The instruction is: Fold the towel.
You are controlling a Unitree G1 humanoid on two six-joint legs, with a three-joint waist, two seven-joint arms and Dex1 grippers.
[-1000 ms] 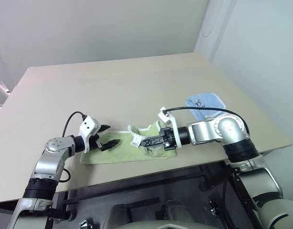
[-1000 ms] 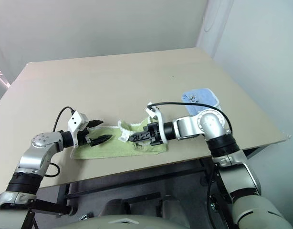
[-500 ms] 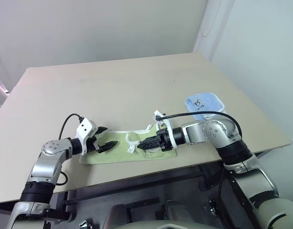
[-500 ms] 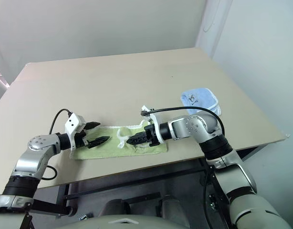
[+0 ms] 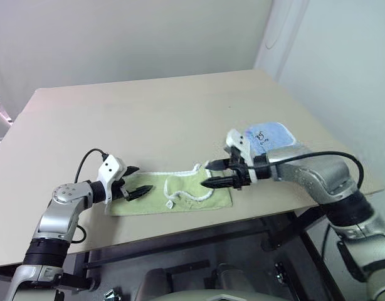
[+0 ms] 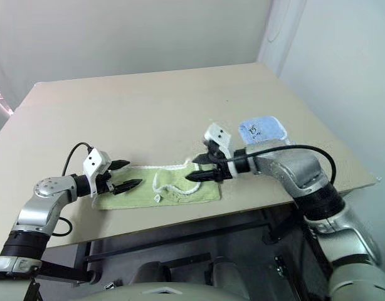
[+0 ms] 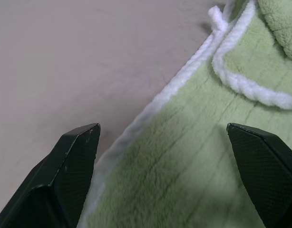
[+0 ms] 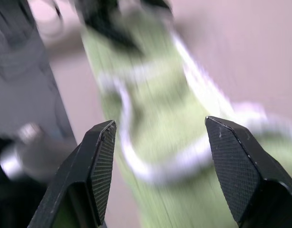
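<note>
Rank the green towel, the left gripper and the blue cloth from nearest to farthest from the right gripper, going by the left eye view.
1. The green towel, directly under the right gripper.
2. The blue cloth, behind it toward the table's right side.
3. The left gripper, farthest, over the towel's opposite end.

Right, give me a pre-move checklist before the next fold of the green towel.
1. Right gripper free of cloth: ok, fingers apart with nothing between them.
2. Left gripper open: ok, fingers spread over the left end of the towel.
3. Towel lying flat: not ok, the folded-over flap lies rumpled with its white edging curled.
4. Towel fully on the table: ok, though close to the near edge.
5. Blue cloth out of the way: ok, apart from the towel.
</note>
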